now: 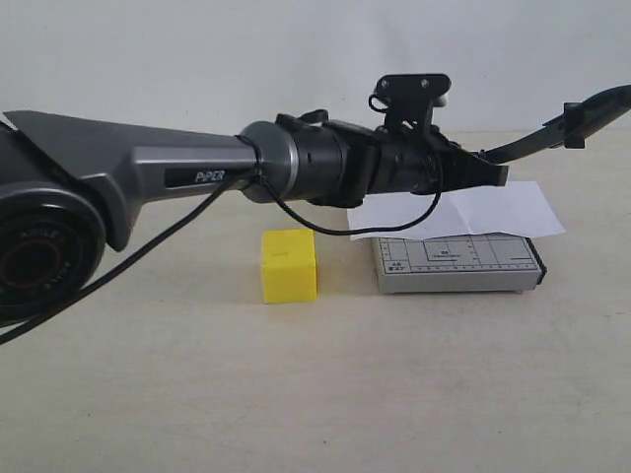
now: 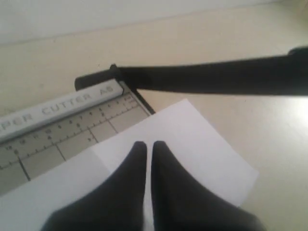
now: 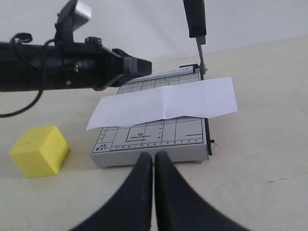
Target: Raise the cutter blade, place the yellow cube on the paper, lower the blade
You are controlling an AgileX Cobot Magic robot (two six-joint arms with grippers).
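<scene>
The cutter blade (image 1: pixel 552 126) stands raised, slanting up from its hinge over the grey cutter board (image 1: pixel 458 264); the right wrist view shows the blade (image 3: pixel 195 19) upright. The paper (image 1: pixel 463 212) lies across the board's middle. Left of the board, the yellow cube (image 1: pixel 289 264) rests on the table, apart from both grippers. My left gripper (image 1: pixel 498 175) hovers over the paper (image 2: pixel 202 144), shut and holding nothing, below the blade (image 2: pixel 216 77). My right gripper (image 3: pixel 154 156) is shut and holding nothing well back from the board (image 3: pixel 154 139), with the cube (image 3: pixel 41 150) off to one side.
The left arm (image 1: pixel 197 168) stretches from the left across the cube to the cutter, with a loose black cable (image 1: pixel 148 246) hanging beneath it. The beige table (image 1: pixel 315 394) ends at a pale wall behind.
</scene>
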